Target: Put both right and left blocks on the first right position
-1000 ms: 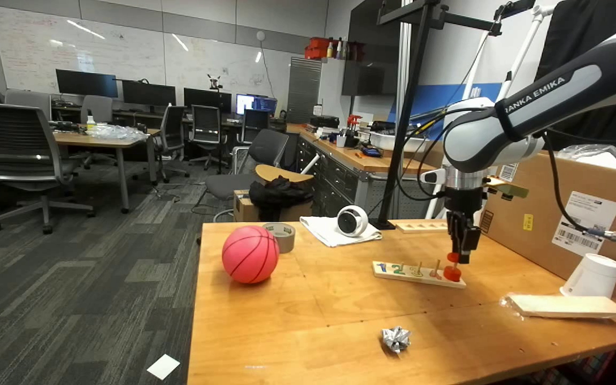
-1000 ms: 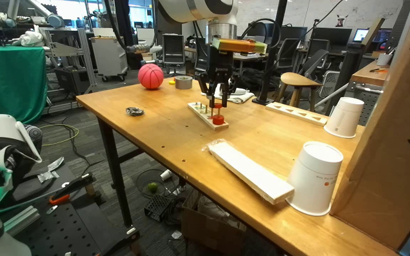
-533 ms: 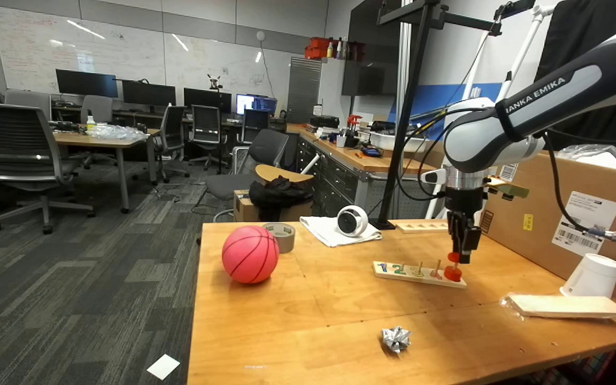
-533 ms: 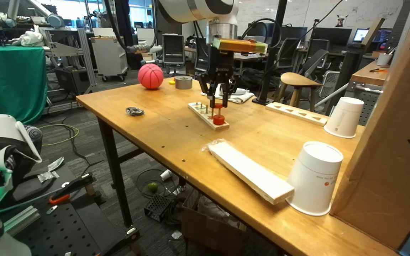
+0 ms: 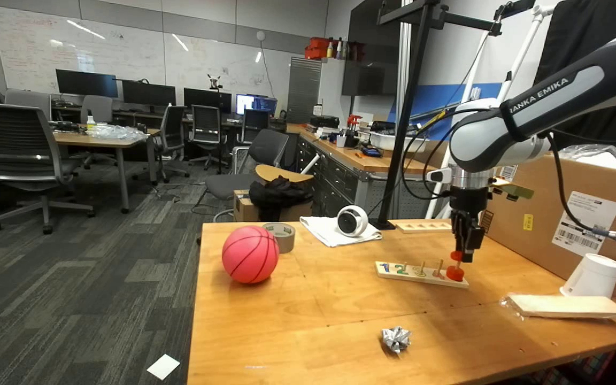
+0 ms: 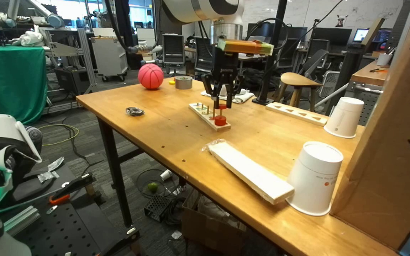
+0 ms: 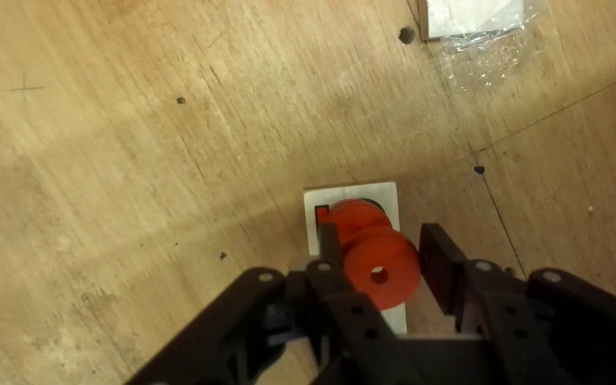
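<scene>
A pale wooden board (image 5: 420,279) with number marks and several upright pegs lies on the table, also in an exterior view (image 6: 225,126) and the wrist view (image 7: 393,321). A red disc (image 5: 454,273) sits low at its right end; it also shows in the wrist view (image 7: 359,214). My gripper (image 6: 222,107) is shut on an upper red disc (image 7: 388,291) with a centre hole, above the lower disc. A peg rises from the lower disc to the held one. I cannot tell whether the peg tip is inside the hole.
A wrapped wooden piece (image 5: 567,306), a white cup (image 5: 591,275) and a cardboard box (image 5: 543,214) stand to the right. Crumpled foil (image 5: 395,339) lies in front. A pink ball (image 5: 250,254) and tape roll (image 5: 283,237) are at left. A slotted board (image 6: 295,113) lies behind.
My gripper and the held disc have shifted slightly right in both exterior views. The pegged board and its lower red disc have slid slightly the same way.
</scene>
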Controlling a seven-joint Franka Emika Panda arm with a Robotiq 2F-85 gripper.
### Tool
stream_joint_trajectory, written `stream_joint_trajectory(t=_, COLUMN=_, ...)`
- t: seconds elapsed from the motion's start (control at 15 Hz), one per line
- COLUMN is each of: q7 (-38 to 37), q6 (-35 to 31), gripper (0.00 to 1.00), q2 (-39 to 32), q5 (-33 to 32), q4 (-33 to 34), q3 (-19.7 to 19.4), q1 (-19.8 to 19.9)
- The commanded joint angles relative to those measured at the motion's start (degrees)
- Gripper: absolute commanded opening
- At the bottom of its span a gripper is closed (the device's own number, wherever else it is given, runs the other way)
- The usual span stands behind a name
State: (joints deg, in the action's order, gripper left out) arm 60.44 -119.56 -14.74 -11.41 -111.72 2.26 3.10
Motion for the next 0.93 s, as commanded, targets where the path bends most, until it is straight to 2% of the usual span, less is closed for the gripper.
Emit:
stream_joint_trajectory(t=0.0, q7=3.4, q6=-2.6, gripper=0.24, q2=0.0, q5=3.3, q4=-1.6, q3=-0.2, q1=1.6)
stream_joint_trajectory(t=0.47, q7=6.2, q6=-2.9, gripper=0.24, q2=0.2, q5=7.0, q4=-2.1, q3=-0.2, q1=2.6)
stream_joint_trajectory(t=0.87, q7=6.6, q6=-3.4, gripper=0.24, q2=1.1, q5=7.0, q4=-3.2, q3=-0.3, q1=2.4)
